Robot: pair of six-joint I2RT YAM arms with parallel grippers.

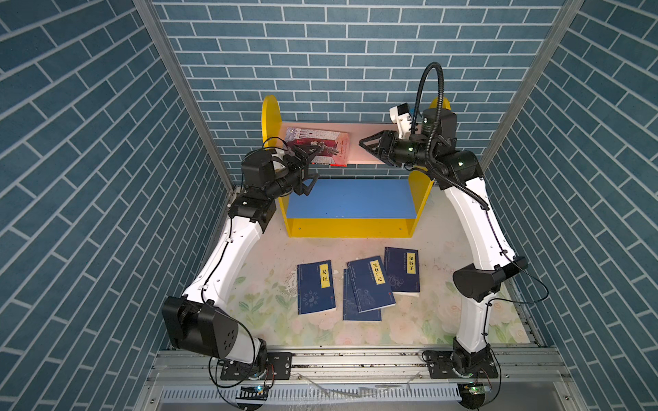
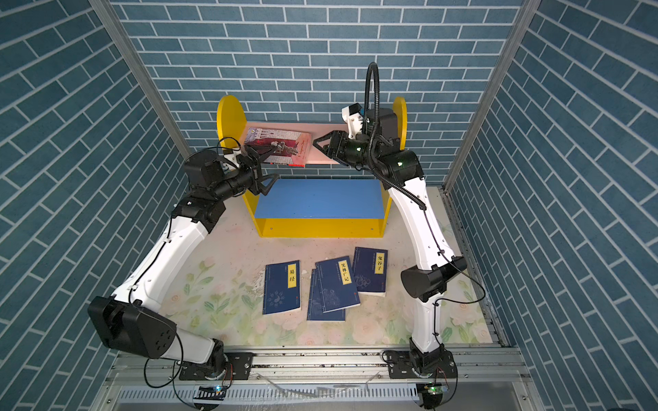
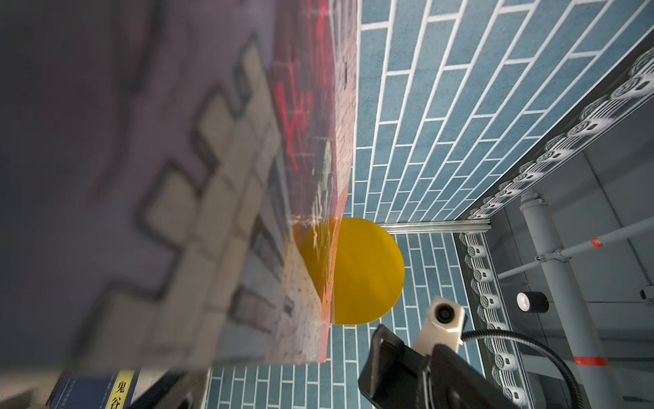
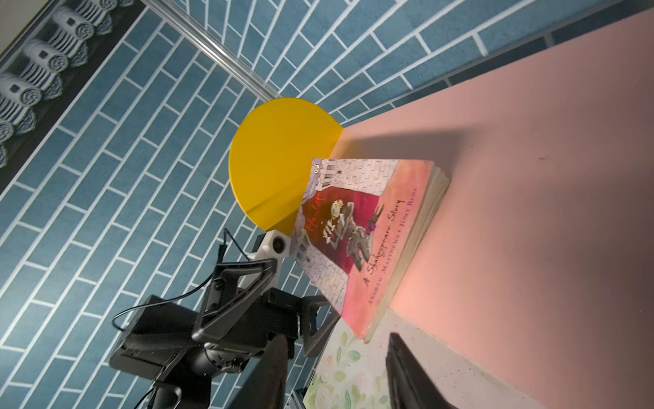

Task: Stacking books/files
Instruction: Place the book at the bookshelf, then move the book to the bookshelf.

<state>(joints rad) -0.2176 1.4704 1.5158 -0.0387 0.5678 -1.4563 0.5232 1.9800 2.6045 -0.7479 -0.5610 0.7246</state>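
Illustrated book (image 1: 331,142) on pink shelf (image 1: 363,130) (yellow end panel (image 1: 270,121) alongside).

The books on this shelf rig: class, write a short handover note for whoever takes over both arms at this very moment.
Left gripper: open, jaws spread at the left end of the illustrated book, holding nothing.
Right gripper: open and empty, just off that book's right edge.
Books: the illustrated book lies on the pink top shelf, overhanging its front edge. Four navy books lie on the floral table; the middle one partly covers another.
Done: one book is on the shelf.
Left: the four navy books, probably to be stacked with it.
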